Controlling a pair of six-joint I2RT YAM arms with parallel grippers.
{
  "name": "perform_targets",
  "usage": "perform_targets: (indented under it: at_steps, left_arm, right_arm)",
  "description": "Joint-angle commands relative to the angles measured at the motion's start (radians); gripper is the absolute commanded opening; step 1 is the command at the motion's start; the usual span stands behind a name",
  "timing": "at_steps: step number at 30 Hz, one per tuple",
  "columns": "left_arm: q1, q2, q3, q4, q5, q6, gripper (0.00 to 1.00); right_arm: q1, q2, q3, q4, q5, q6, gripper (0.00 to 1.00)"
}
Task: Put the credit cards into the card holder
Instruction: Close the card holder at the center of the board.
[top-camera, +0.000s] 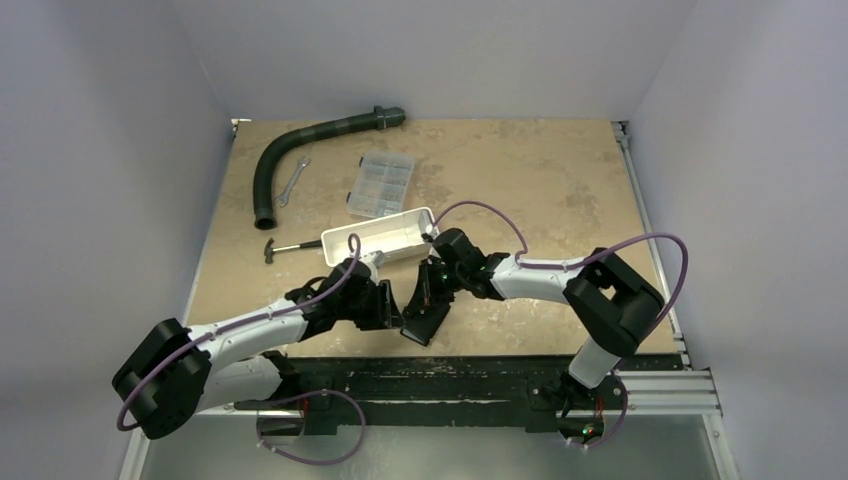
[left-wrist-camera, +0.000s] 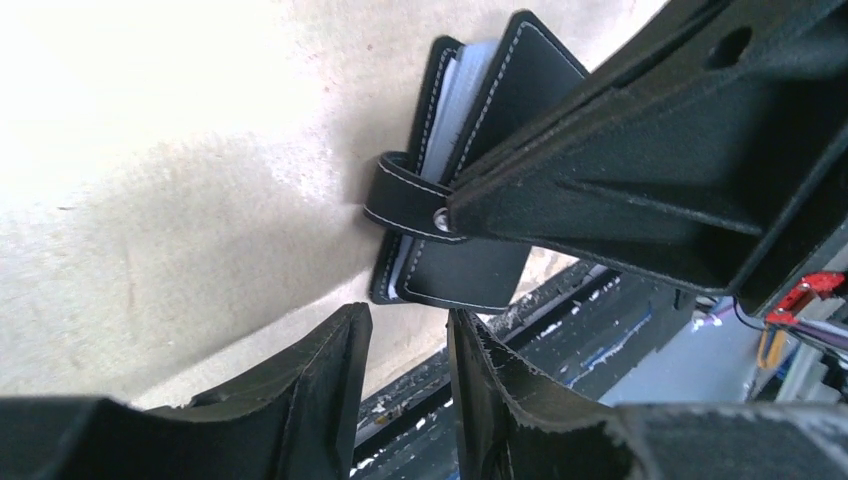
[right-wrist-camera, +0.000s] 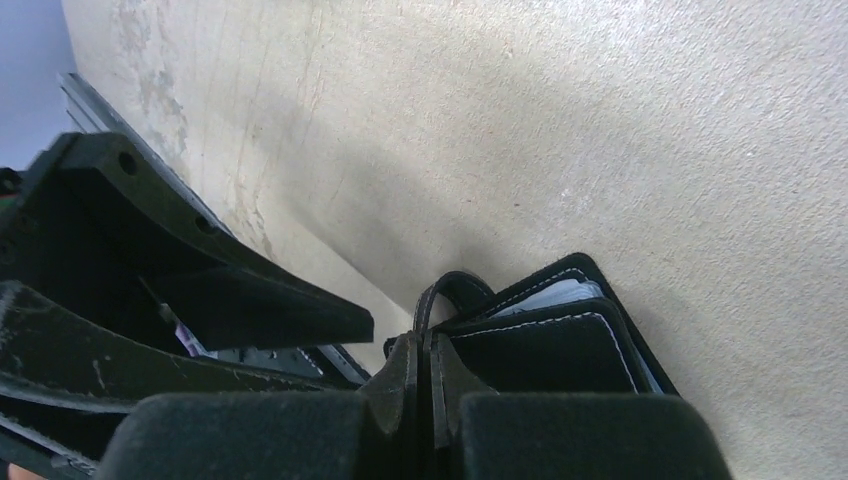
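Note:
The black card holder (top-camera: 424, 321) stands tilted on the table near the front edge, partly open. A bluish-grey card (right-wrist-camera: 560, 294) shows between its flaps, also in the left wrist view (left-wrist-camera: 463, 88). My right gripper (right-wrist-camera: 425, 352) is shut on the holder's strap; from above it (top-camera: 432, 288) comes down from the right. My left gripper (left-wrist-camera: 410, 322) is open and empty, just left of and below the holder (left-wrist-camera: 470, 272), not touching it; from above it (top-camera: 392, 310) sits beside the holder. The orange-yellow card is out of view.
A white tray (top-camera: 380, 238) stands just behind the grippers. A clear compartment box (top-camera: 380, 185), a black hose (top-camera: 300, 150), a wrench (top-camera: 292, 182) and a hammer (top-camera: 280, 247) lie further back and left. The dark front rail (top-camera: 450, 375) runs right below the holder.

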Motion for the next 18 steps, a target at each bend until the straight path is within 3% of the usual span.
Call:
perform_targets:
  at_steps: [1,4,9,18]
  left_arm:
    - [-0.005,-0.018,0.086,-0.086,-0.121,0.07,0.39]
    - [-0.004,-0.02,0.103,-0.101,-0.152,0.097,0.4]
    - [-0.004,0.069,0.097,-0.009,-0.065,0.09,0.34]
    - [-0.005,0.097,0.04,0.078,-0.028,0.059,0.28]
  right_arm:
    - [-0.003,-0.006,0.016,0.015,-0.039,-0.05,0.0]
    - [-0.006,-0.012,0.002,0.056,-0.07,-0.032,0.0]
    - [-0.009,-0.01,0.0,0.083,-0.09,-0.013,0.0]
    - [-0.012,-0.02,-0.001,0.09,-0.091,-0.003,0.0]
